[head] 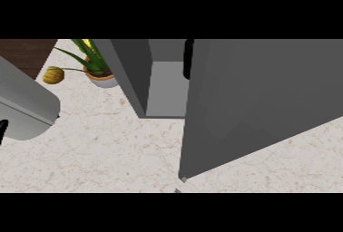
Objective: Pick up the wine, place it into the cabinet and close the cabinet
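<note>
Sitting in the cabinet [130,72], wine [188,58] is far from left hand [2,130].

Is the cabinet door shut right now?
No, the cabinet door stands swung open, showing the cabinet interior behind it.

Marble counter [100,154]: potted plant [99,72], cabinet [154,81].

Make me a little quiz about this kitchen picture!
1. True or false: the cabinet door is shut.
2. What stands left of the cabinet? A) plant B) kettle C) toaster
3. Fill in: the plant stands on the ____.

Key: 1 false, the door hangs open. 2 A. 3 counter.
</note>
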Robot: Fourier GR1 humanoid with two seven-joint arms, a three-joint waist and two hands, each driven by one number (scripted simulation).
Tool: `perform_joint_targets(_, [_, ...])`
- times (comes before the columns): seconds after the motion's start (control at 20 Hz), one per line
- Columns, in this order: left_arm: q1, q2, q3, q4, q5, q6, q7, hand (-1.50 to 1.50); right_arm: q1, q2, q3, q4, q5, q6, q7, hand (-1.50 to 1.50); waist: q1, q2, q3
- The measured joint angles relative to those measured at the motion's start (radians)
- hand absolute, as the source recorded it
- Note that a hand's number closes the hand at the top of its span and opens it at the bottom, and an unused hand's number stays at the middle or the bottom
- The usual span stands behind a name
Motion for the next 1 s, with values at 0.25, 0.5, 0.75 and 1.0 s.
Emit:
perform_joint_targets(0.25, [-0.038,-0.016,-0.005,-0.004,0.005,0.012,0.028,-1.5,-0.118,-0.04,0.017,0.025,-0.053,-0.078,0.017,1.5,0.011,0.004,0.0])
perform_joint_targets(0.5, [-0.079,-0.025,-0.005,0.016,0.009,0.01,0.052,-1.5,-0.276,0.012,-0.054,0.13,-0.152,-0.132,0.017,1.5,0.023,0.009,0.0])
perform_joint_targets(0.75, [-0.1,-0.057,-0.029,0.036,-0.018,0.019,0.052,-1.5,-0.531,0.119,-0.15,0.37,-0.245,-0.192,-0.023,1.5,0.03,0.01,0.001])
perform_joint_targets(1.0, [-0.103,-0.074,-0.021,0.045,-0.026,0.012,0.063,-1.5,-0.738,0.151,-0.248,0.619,-0.339,-0.208,-0.104,1.5,0.029,0.01,0.002])
